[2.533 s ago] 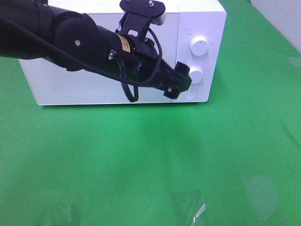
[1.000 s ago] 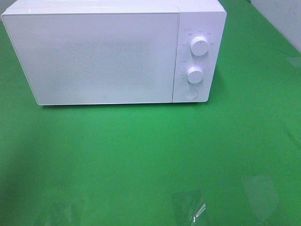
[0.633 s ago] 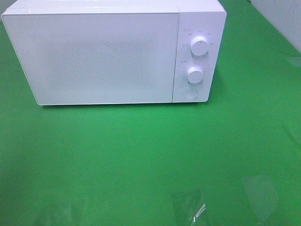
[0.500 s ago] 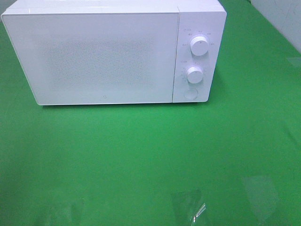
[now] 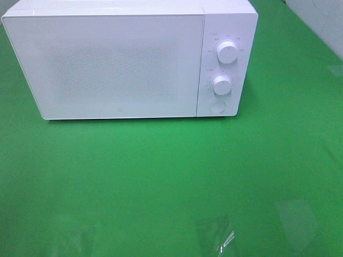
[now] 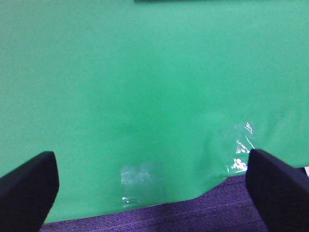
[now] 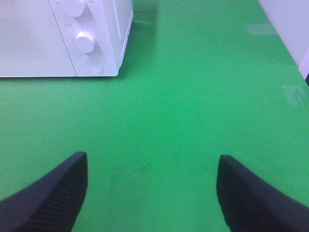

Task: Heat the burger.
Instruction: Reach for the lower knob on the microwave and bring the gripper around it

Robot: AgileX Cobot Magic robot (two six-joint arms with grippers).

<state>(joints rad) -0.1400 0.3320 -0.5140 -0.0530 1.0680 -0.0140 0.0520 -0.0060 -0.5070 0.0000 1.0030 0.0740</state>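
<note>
The burger is out of view in every frame. The white microwave (image 5: pixel 118 64) stands at the back of the green cloth with its door closed; its frosted front hides the inside. It has two round knobs, an upper knob (image 5: pixel 228 52) and a lower knob (image 5: pixel 222 84), above a round button (image 5: pixel 216 106). The microwave's control side also shows in the right wrist view (image 7: pixel 91 38). My left gripper (image 6: pixel 154 193) is open and empty over the cloth's front edge. My right gripper (image 7: pixel 152 193) is open and empty over bare cloth, well away from the microwave. Neither arm shows in the exterior view.
The green cloth (image 5: pixel 161 176) covers the table. Clear tape patches (image 5: pixel 214 235) lie near its front edge. In the left wrist view the cloth ends at a dark purple-grey surface (image 6: pixel 193 217). A pale wall (image 7: pixel 289 29) borders the cloth on the right.
2.5 s ago my left arm reached across the microwave front to the lower knob. It has since pulled back out of the exterior view. Nothing on the table has moved in the last second.
</note>
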